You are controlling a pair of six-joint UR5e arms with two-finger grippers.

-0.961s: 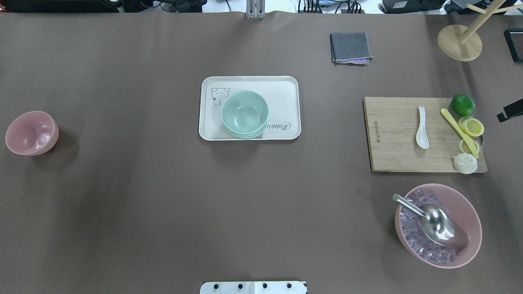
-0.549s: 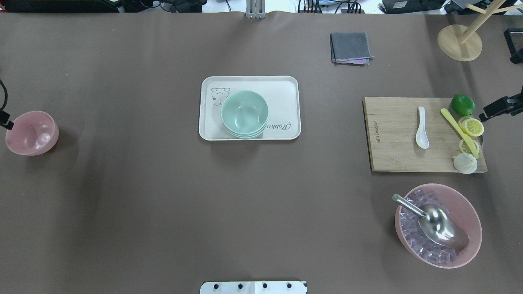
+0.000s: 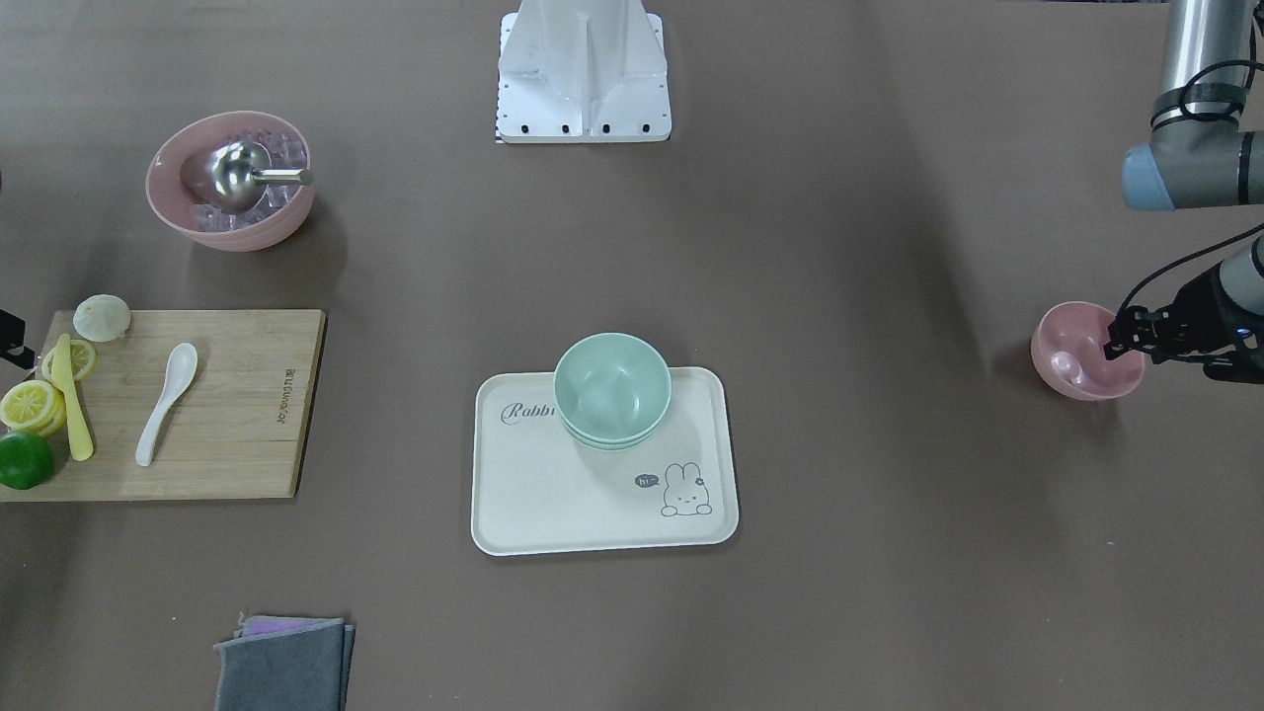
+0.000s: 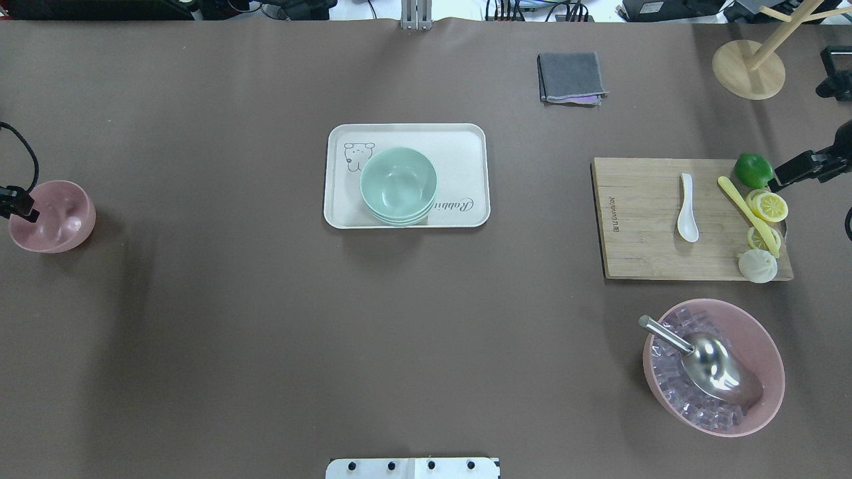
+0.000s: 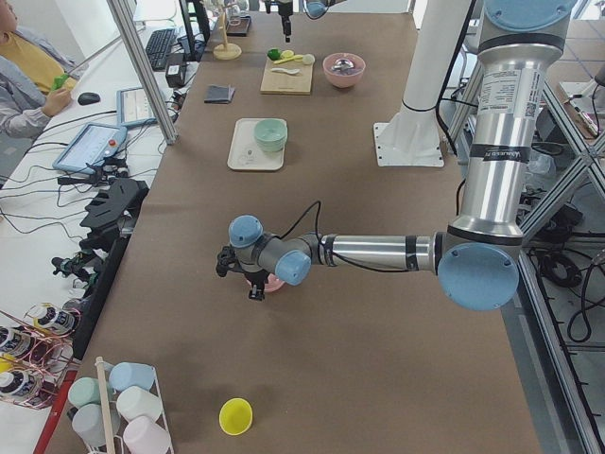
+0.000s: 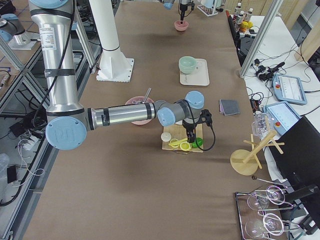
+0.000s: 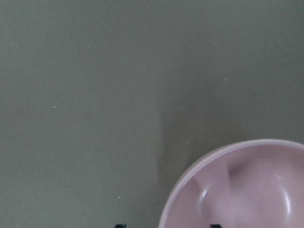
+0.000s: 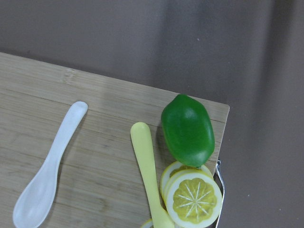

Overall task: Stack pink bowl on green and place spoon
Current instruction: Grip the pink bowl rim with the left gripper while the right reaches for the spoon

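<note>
The small pink bowl stands empty at the table's far left. My left gripper hangs over its left rim. Its two fingertips show apart at the bottom of the left wrist view, either side of the rim, so it is open. A stack of green bowls sits on a white tray mid-table. The white spoon lies on a wooden cutting board at the right. My right gripper hovers by the board's far right corner, above a lime. I cannot tell whether it is open.
On the board lie a yellow knife, lemon slices and a white bun. A large pink bowl with ice and a metal scoop stands in front of it. A grey cloth and a wooden stand sit at the back.
My left gripper has come in from the left edge to the pink bowl's rim. My right gripper has moved in toward the lime. The objects have not moved.
</note>
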